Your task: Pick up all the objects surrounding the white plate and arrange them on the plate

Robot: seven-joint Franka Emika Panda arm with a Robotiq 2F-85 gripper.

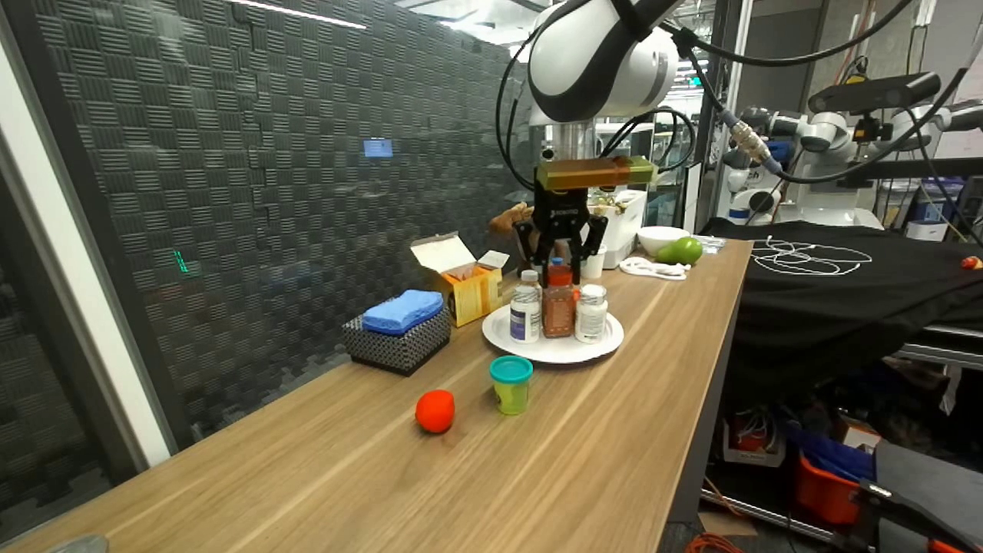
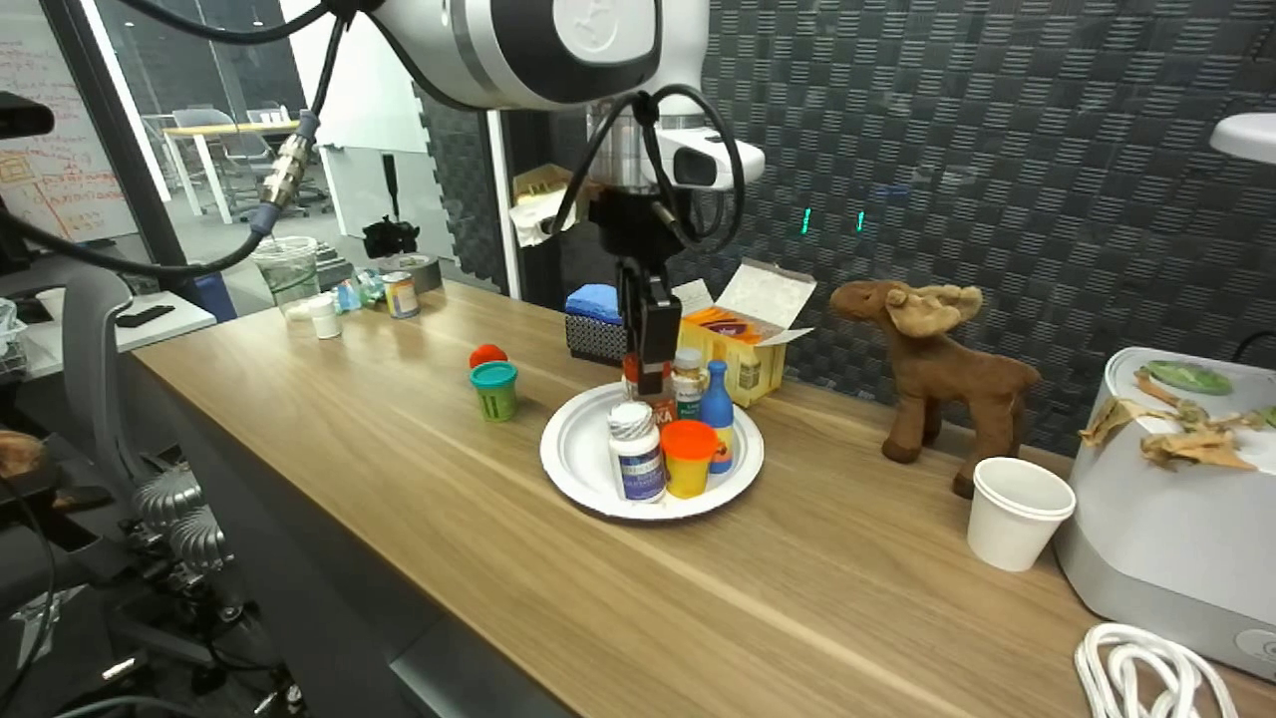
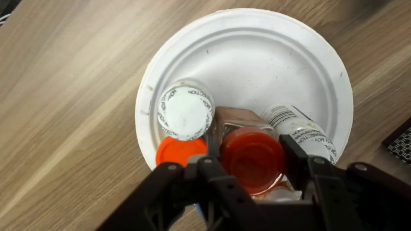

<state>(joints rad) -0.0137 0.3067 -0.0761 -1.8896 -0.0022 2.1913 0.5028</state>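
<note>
Flanking the red-capped bottle [image 1: 558, 316] at its cap [image 3: 253, 160], the hand [image 1: 561, 276] has its fingers [image 3: 292, 150] part-way spread, one close on either side; whether they press on it I cannot tell; the bottle stands upright on the white plate [image 3: 263, 64], with white bottles [image 1: 591, 319] on both sides of it; in an exterior view an orange-lidded yellow tub [image 2: 688, 462], a blue bottle [image 2: 717, 419] and a green-labelled bottle [image 2: 688, 387] share the plate; off it, on the tabletop [image 1: 537, 476], a teal-lidded green tub [image 1: 511, 392] stands near the rim, with a red roundish object [image 1: 435, 412] just beside it; a black patterned box [image 1: 407, 349] stands next to an open yellow box [image 1: 473, 298].
</note>
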